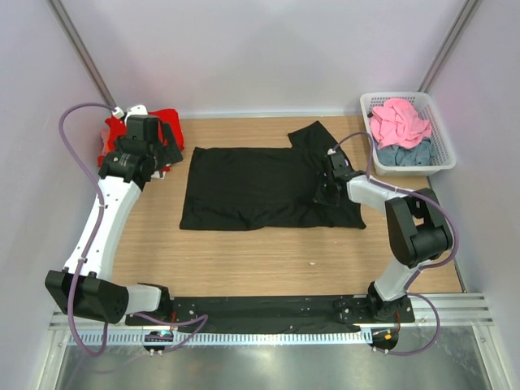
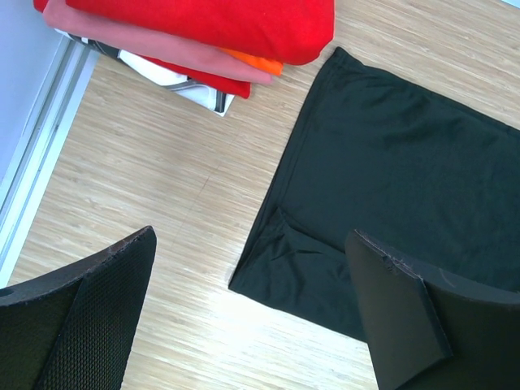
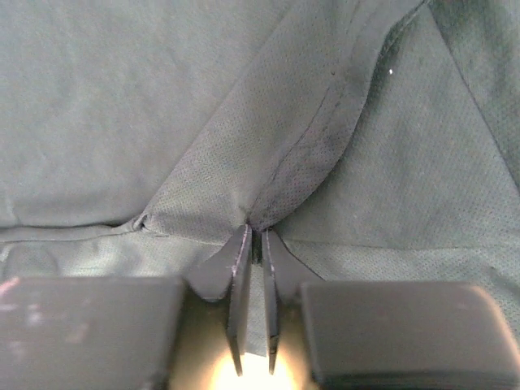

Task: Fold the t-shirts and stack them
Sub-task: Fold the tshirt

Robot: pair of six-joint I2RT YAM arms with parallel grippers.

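A black t-shirt [image 1: 252, 187] lies spread on the wooden table, its right part folded over and bunched. My right gripper [image 1: 329, 180] is shut on a pinch of this black cloth [image 3: 276, 187], low on the shirt's right side. My left gripper [image 1: 150, 154] is open and empty, hovering at the far left beside a stack of folded shirts [image 1: 130, 134] with a red one on top. In the left wrist view the stack [image 2: 203, 36] shows red, pink, orange and white layers, and the black shirt's corner [image 2: 301, 260] lies between my fingertips [image 2: 97, 301].
A white lattice basket [image 1: 443, 154] at the far right holds a pink shirt [image 1: 398, 120] and a grey-blue one [image 1: 404, 154]. White walls close the table on three sides. Bare wood [image 1: 268, 260] lies in front of the black shirt.
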